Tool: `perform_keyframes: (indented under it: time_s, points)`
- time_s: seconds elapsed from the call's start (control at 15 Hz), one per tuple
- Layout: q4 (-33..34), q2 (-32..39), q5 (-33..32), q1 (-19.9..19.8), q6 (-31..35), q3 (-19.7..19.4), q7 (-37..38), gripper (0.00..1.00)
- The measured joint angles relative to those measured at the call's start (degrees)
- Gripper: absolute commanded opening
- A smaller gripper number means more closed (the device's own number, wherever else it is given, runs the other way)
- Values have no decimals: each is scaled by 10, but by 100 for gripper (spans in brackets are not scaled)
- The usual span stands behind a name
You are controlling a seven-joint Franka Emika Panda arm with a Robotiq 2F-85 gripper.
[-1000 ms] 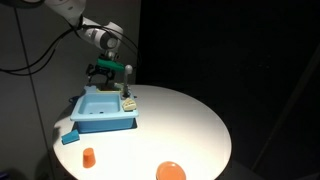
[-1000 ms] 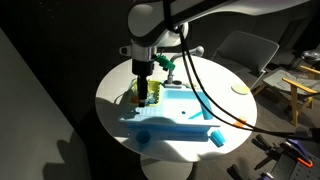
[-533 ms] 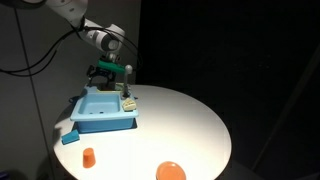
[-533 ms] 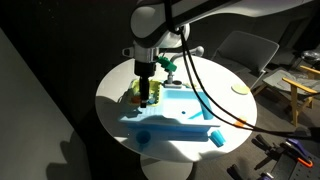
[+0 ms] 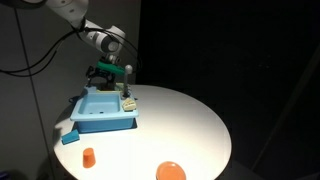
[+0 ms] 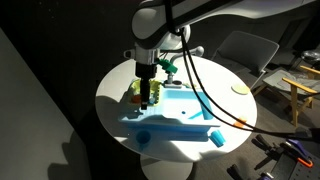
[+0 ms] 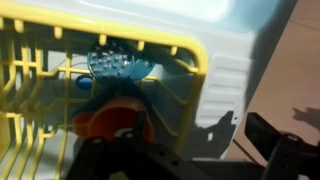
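Two orange things sit nearest the front of the round white table (image 5: 190,120) in an exterior view: a little cup (image 5: 89,156) and a flat plate (image 5: 171,171), well apart from each other. A bit further back is a small blue block (image 5: 69,137), just beside the corner of a blue toy sink (image 5: 100,110). The sink takes up the far side of the table. Right up against the sink's side stands a yellow rack (image 5: 131,103), and both exterior views show it there (image 6: 137,97). The robot's gripper (image 5: 98,83) hangs at a slight tilt over the rack, very close to it, with a green tap (image 5: 104,68) just behind. In the wrist view the gripper (image 7: 195,152) is spread wide, one dark finger (image 7: 100,158) low on the left and the other at the right edge, and it holds nothing. Under it, inside the yellow rack (image 7: 40,70), lies an orange-red thing (image 7: 112,122). It is too blurry to tell what it is. Past that, deeper in the rack, lies a round blue piece with little holes (image 7: 115,62).
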Motion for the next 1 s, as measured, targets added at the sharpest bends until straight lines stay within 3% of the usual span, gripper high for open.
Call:
perform_keyframes:
  time_s: [1.0]
  points:
    - [1, 0, 2, -6, -1, 1, -24, 100]
